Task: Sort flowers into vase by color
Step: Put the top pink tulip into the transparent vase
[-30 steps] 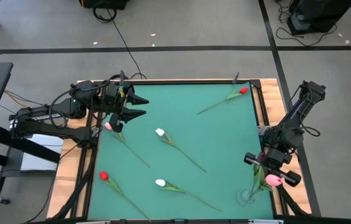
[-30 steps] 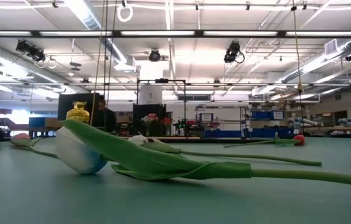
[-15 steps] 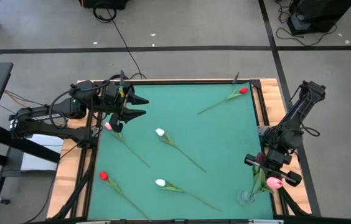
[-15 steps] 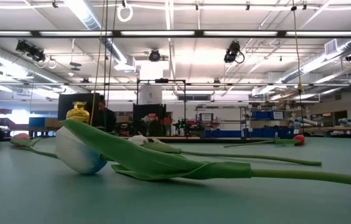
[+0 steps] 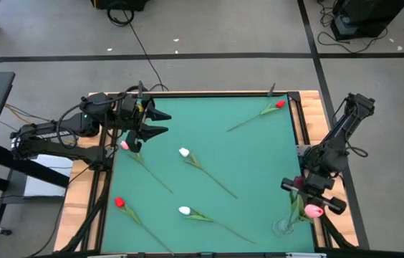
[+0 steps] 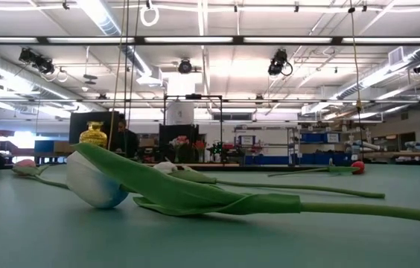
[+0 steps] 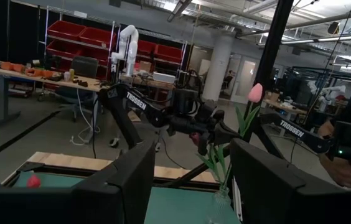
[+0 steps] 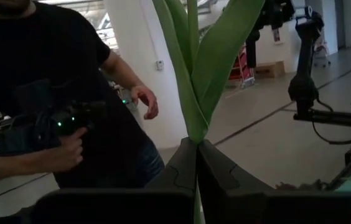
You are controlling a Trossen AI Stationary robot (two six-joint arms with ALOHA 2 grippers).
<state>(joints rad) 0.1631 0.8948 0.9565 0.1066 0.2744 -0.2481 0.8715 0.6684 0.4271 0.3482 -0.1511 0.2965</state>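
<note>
As right fingers [image 5: 309, 192] pinch the pink artificial tulip [image 5: 314, 210], its head drops slightly toward the clear glass vase [image 5: 284, 227] | left fingers [image 5: 160, 122] spread, idle | insertion under way

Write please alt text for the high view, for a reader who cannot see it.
Seen from above, the right hand is shut on a pink tulip over a clear vase at the green table's near right corner. The left hand is open near the far left edge, and five tulips lie loose on the table.
</note>
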